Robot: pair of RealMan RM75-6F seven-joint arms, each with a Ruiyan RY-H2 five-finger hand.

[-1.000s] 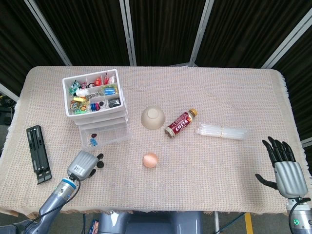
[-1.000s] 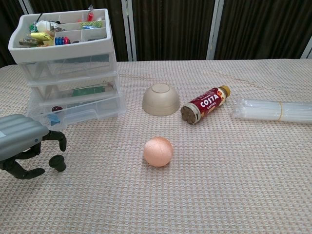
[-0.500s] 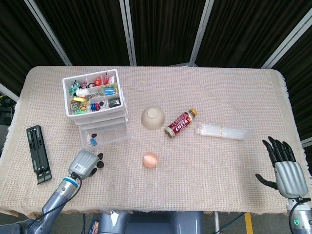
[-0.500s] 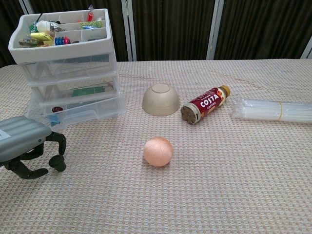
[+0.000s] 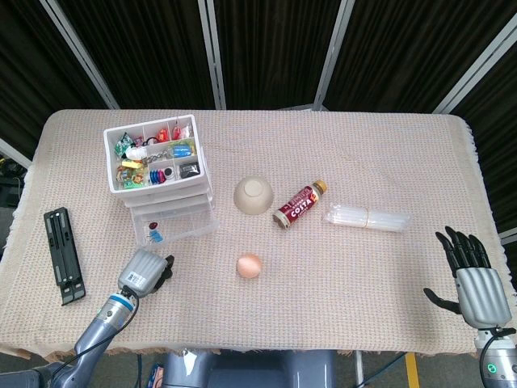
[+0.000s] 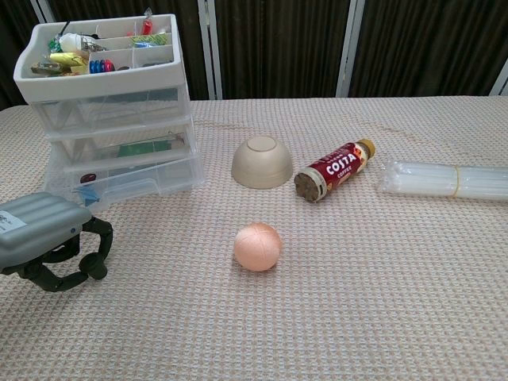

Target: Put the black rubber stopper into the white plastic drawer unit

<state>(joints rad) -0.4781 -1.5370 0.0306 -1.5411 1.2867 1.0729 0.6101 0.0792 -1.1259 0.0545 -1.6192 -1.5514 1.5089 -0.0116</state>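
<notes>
The white plastic drawer unit (image 5: 174, 212) (image 6: 119, 103) stands at the left, its top tray full of small items. Its bottom drawer (image 5: 184, 228) (image 6: 147, 178) is pulled out, with a blue piece and a dark piece inside. My left hand (image 5: 144, 273) (image 6: 41, 230) rests low on the cloth just in front of that drawer. Its fingers curl in around a small black lump, the black rubber stopper (image 6: 97, 268), mostly hidden by the fingers. My right hand (image 5: 472, 279) hangs open with fingers spread at the table's front right edge, far from everything.
An upturned beige bowl (image 5: 253, 195) (image 6: 261, 161), a Costa bottle (image 5: 298, 204) (image 6: 332, 171) on its side and a bundle of clear tubes (image 5: 367, 217) (image 6: 444, 179) lie mid-table. An orange ball (image 5: 249, 264) (image 6: 257, 246) sits nearer. A black folding stand (image 5: 65, 255) lies far left.
My left hand has shifted slightly right, toward the drawer, and its fingers have curled in tighter over the black stopper. The right hand has not moved.
</notes>
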